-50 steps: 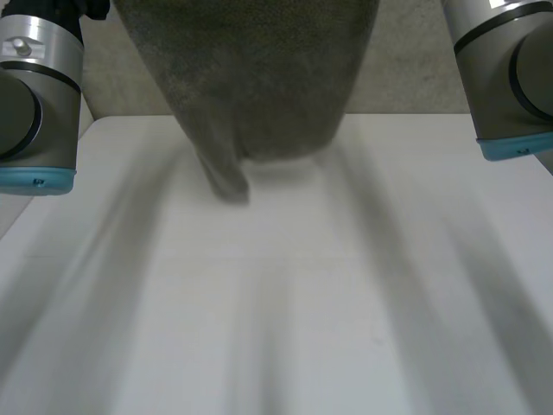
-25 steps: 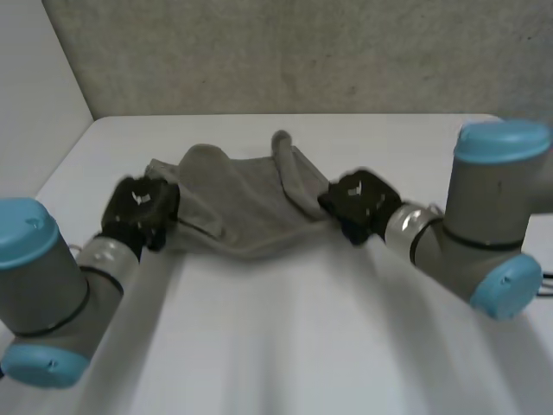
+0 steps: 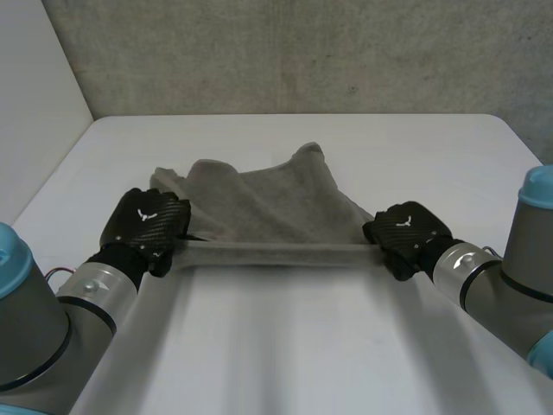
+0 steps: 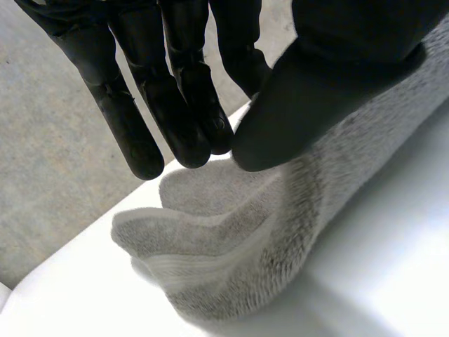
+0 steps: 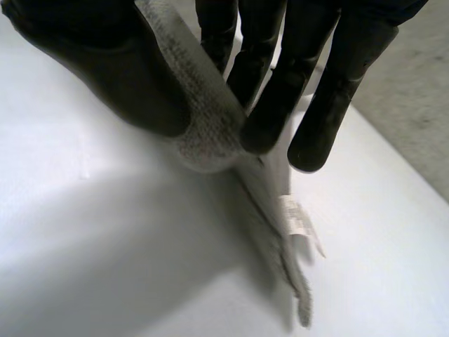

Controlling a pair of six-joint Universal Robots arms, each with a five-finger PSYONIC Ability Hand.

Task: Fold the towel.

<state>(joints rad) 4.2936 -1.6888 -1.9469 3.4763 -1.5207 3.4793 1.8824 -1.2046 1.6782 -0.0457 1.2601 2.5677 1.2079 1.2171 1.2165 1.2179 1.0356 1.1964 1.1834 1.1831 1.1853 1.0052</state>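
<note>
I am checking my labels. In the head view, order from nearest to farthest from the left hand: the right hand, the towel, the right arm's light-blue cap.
From the left hand:
1. towel: pinched in it, at the left end.
2. right hand: holding the towel's other end.
3. light-blue cap: far right, past the right hand.

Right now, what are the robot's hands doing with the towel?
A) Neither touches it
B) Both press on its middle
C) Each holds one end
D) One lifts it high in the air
C: the left hand and the right hand each pinch an end of the towel, and its near edge runs straight between them, low over the table.
</note>
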